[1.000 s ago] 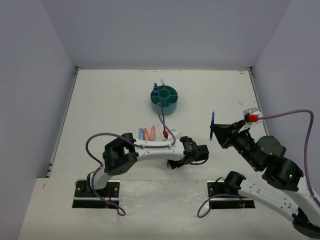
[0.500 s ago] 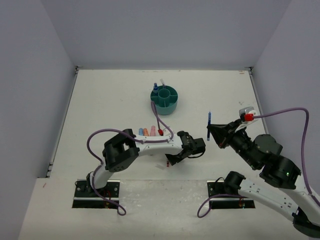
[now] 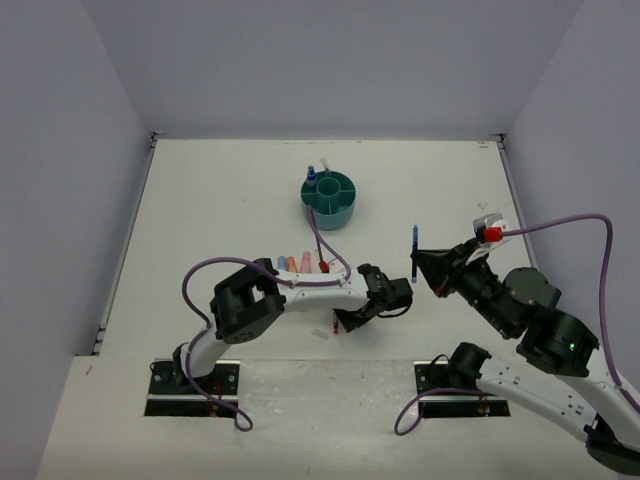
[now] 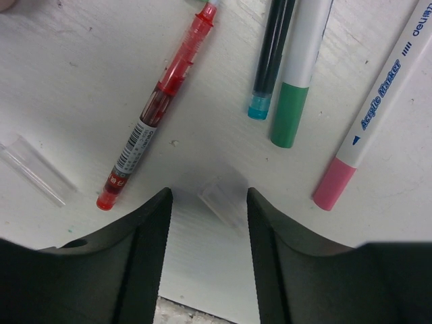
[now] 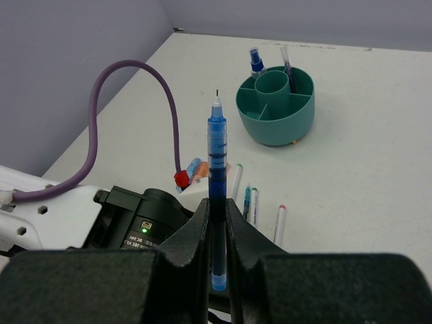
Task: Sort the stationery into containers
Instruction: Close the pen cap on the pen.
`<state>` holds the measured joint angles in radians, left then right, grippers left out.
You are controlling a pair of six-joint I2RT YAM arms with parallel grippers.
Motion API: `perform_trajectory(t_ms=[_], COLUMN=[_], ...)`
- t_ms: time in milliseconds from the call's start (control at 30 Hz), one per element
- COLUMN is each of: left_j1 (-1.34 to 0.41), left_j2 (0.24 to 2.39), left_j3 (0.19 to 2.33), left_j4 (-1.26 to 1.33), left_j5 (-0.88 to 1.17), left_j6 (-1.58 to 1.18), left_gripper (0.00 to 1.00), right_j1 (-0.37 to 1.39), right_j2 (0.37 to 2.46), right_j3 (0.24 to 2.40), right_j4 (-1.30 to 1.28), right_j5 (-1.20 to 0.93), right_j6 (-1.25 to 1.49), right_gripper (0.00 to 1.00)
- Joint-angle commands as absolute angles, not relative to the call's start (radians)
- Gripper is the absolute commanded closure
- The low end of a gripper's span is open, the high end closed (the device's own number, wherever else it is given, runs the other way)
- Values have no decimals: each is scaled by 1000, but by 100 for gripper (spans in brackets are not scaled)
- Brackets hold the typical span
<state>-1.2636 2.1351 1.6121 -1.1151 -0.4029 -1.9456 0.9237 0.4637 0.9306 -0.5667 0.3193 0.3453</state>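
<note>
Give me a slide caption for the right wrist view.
Right tool clamps a blue pen, teal organiser ahead.

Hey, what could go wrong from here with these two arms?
The left gripper, open, straddles a tiny clear cap; closing could knock the red pen beside one finger. The right gripper pinches the blue pen near its middle, bare tip out; it could tilt or snag the organiser rim.

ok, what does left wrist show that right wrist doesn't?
Only left wrist: red pen, and a clear cap lying between the open left gripper's fingers, not gripped. Only right wrist: blue pen clamped in the right gripper, and the organiser with two pens in it. Both: teal-tipped pen, green pen and pink pen, lying side by side.
</note>
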Motion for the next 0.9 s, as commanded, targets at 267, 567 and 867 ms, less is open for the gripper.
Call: perform_trajectory(t_ms=[267,567,867], left_j1=[-1261,-1261,-1239], left_j2=[2174,2168,1990], left_j3=[1633,1590,1358], left_j4=[-1051,-1032,-801], left_j5=[-376,-361,-439], left_j6=[-1921,-1913,-1668], left_gripper=[60,83,100], right_j1=[923,925,924], right_j2=[457,445,394], right_j3=[930,931,919], right_j4=[-532,-531,-531], right_j5=[293,284,279], right_j6=[328,331,367], right_gripper=[100,100,100])
